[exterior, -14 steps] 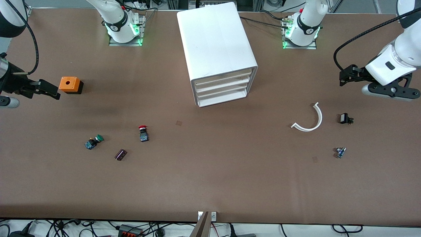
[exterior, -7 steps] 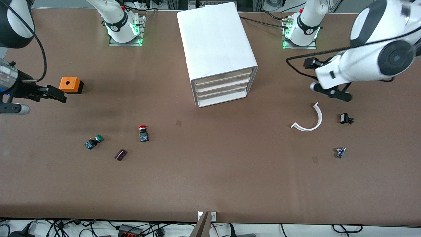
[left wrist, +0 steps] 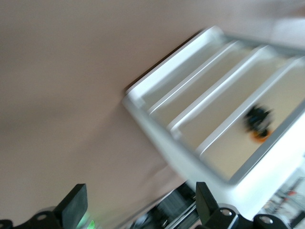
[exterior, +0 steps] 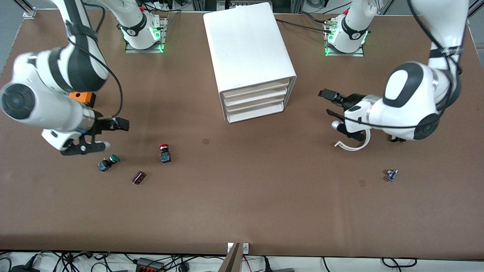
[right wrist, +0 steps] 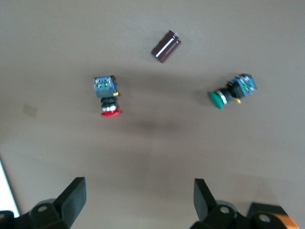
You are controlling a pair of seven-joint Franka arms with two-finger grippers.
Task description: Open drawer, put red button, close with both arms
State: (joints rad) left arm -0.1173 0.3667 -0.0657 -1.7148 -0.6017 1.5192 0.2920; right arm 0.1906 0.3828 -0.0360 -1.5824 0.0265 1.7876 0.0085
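Clock directions are those of the front view, with 12 toward the robots' bases.

The orange cube [exterior: 84,97] is mostly hidden under the right arm, with only a strip of it showing. The left arm covers part of a white curved strip [exterior: 355,146] and nearly all of a small black part beside it. In the left wrist view the cabinet is smeared, and a dark and orange blur on one drawer front cannot be made out.

Only the front view shows the whole white cabinet [exterior: 249,49]. The drawer [exterior: 257,96], top one of its four, sits shut and flush with the others. The red button [exterior: 164,151] stands on the table at about 8 o'clock from the cabinet's front. The right wrist view shows it closer [right wrist: 107,98], lying apart from the green button [right wrist: 232,91] and a dark cylinder [right wrist: 166,46]. Both wrist views show wide-apart, empty fingers, which the front view does not make plain.

Since a second ago both arms have swung inward from the table's ends. The right gripper [exterior: 121,124] now hangs over the table at 10 o'clock from the red button. The left gripper [exterior: 329,102] hangs at 3 o'clock from the cabinet's front. The objects on the table have not moved.
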